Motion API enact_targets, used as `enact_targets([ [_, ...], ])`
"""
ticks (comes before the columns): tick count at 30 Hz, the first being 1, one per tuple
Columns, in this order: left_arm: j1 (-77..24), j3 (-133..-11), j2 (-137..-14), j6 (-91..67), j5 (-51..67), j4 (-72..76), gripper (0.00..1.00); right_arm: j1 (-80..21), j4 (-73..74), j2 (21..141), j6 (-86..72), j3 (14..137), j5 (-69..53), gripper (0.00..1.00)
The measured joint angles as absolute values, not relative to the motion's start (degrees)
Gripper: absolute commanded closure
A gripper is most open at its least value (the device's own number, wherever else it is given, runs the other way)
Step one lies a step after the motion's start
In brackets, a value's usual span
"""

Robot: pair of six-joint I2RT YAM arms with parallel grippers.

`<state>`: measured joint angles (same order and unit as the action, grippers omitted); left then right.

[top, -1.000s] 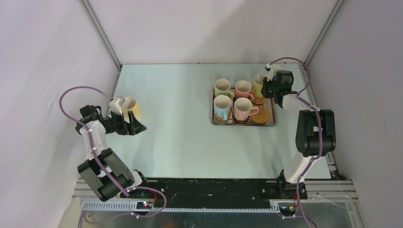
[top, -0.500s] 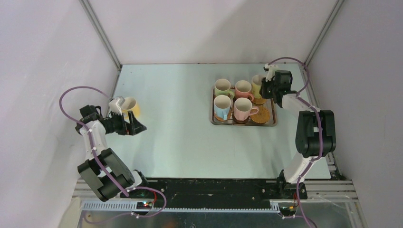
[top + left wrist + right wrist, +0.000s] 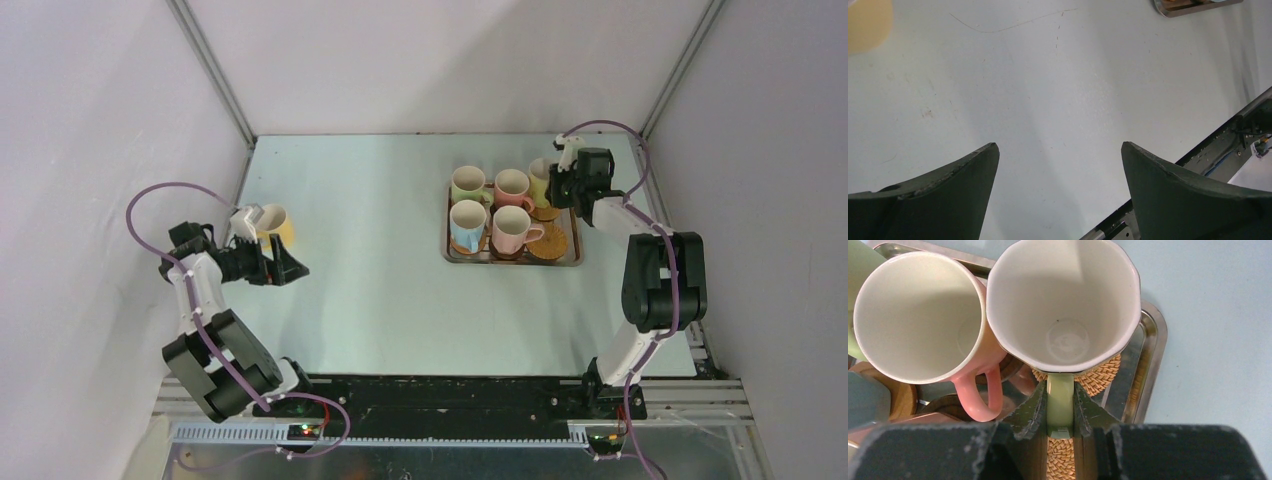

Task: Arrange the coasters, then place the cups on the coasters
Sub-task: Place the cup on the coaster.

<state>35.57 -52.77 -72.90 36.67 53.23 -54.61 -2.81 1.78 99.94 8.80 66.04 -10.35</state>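
**A:** What's nearest you?

**B:** Your left gripper [image 3: 1060,150]. Its jaws are spread as wide as they go, with nothing between them, over pale, faintly scratched tabletop [image 3: 1058,75]. A lone cup [image 3: 272,222], yellow, stands just beyond it. I see no coaster under that one.

**A:** And further out?

**B:** The tray [image 3: 512,260] sits well off to your right. A bare coaster [image 3: 551,243] lies in its near right corner.

**A:** What does the coming move turn on?

**B:** The far cup [image 3: 1063,305] lies straight ahead of your right gripper [image 3: 1060,390]. That gripper is pinched narrow on the cup's handle [image 3: 1060,412], which points back at the wrist. A woven coaster [image 3: 1103,375] shows under the cup, peeking out on its near right side. I can't tell whether the cup rests on it or hangs above it.

**A:** Any crowding?

**B:** A pink cup [image 3: 918,315] sits rim to rim on the left. If you shift the far cup, I'd ease it right. The right arm is plainly the nearer one; the left is well apart.

**A:** The room?

**B:** White walls [image 3: 450,60] shut in three sides, and the right one is close to that arm.
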Motion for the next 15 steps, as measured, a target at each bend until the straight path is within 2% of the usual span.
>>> enact_targets([
  [15,35.6,-52.8,-73.6,37.5,53.4,-55.1,0.00,-4.4,1.8,99.9,9.6,66.2,-8.2,0.99],
])
